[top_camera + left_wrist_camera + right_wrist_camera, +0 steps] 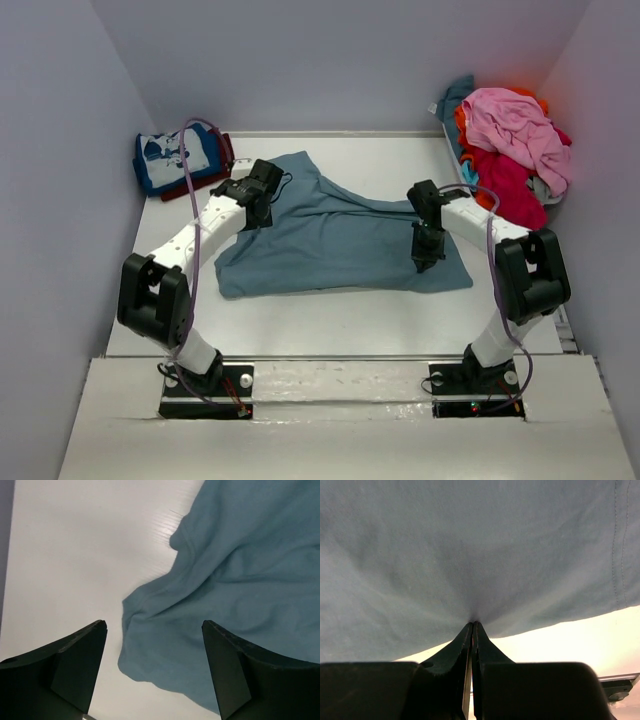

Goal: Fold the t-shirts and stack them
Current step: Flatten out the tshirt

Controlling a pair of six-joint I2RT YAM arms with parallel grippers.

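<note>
— Two arms on one tee (pixel 340 240)? Talk me through it.

— It lies mid-table, the slate one, mostly spread out, with its far-left part bunched. My right gripper (pixel 472 625) is clamped on a pinch of cloth close to the tee's right edge. The wrist view shows the fabric drawn into the tips and tented up. I reckon that grip is there to anchor that side or pull it flat.

— And the left?

— My left gripper (pixel 154 625) hangs just over the far-left corner, jaws wide, nothing between them. Under it the cloth is rumpled, a lobe flopped over itself, with bare table (pixel 75 545) right beside. It could be a sleeve, but I can't say for sure. My guess is that corner needs smoothing before any fold.

— What else is on there?

— In the far-left corner there's a folded stack (pixel 178 160), a blue cartoon-print shirt on top of a dark red one. It sits near the left gripper but clear of the tee. I take it as the place this one ends up.

— And the far right?

— That's a loose heap (pixel 510 140): pink on top, red below, orange and a bit of teal behind.

— Is anything in the way?

— The heap sits just beside my right forearm, so I judge an outward swing could snag it. The bunched corner is the other nuisance.
</note>
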